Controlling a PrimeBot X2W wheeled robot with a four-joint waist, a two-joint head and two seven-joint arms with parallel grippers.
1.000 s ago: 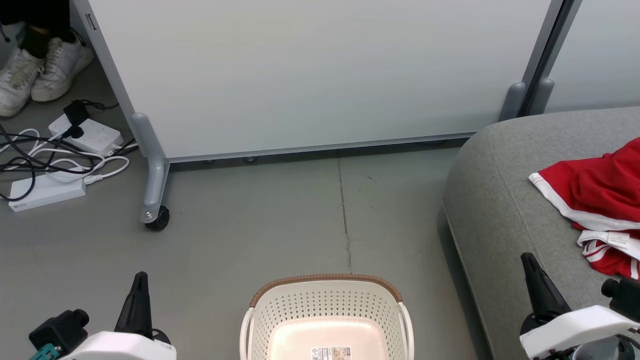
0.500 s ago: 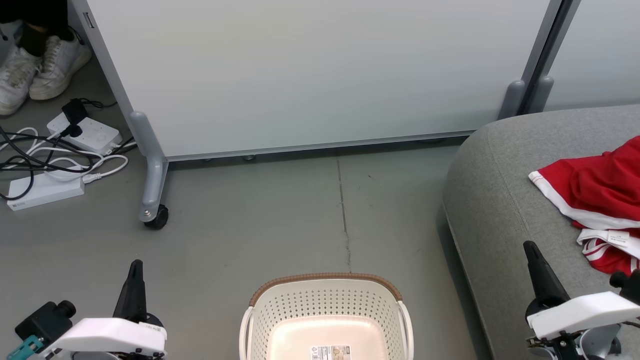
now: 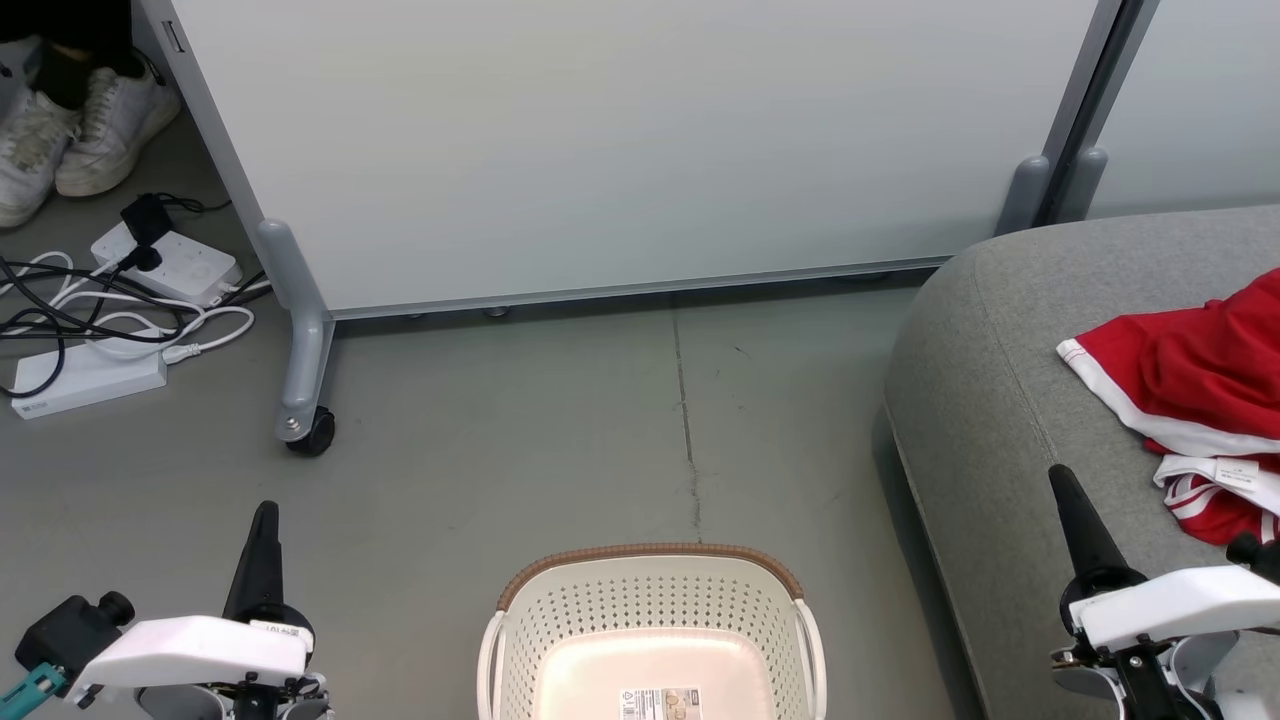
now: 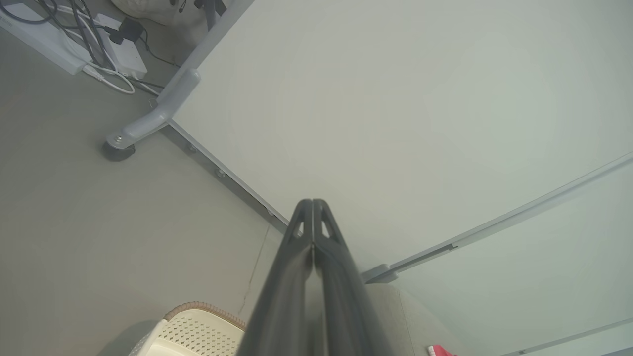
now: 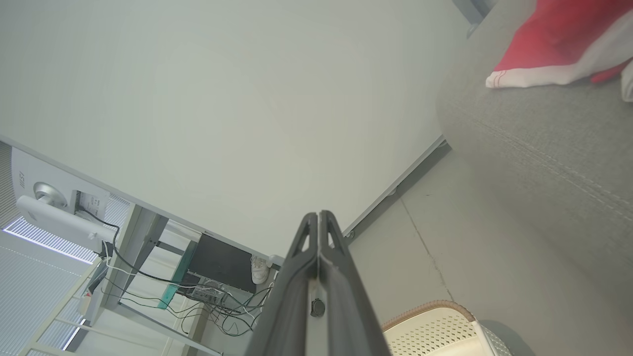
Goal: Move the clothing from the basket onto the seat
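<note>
Both the left gripper (image 3: pixel 264 515) and the right gripper (image 3: pixel 1062 485) have their fingers pressed together and hold nothing. The basket (image 3: pixel 650 552) sits between them. Its visible floor carries a paper label (image 3: pixel 660 703) and no garment, and its near end is cut off from sight. The clothing (image 3: pixel 1190 370) lies on the sofa (image 3: pixel 1000 400), just ahead and right of the right gripper. Judgement: the transfer does not look finished. The next move calls for checking the basket's hidden near end.
</note>
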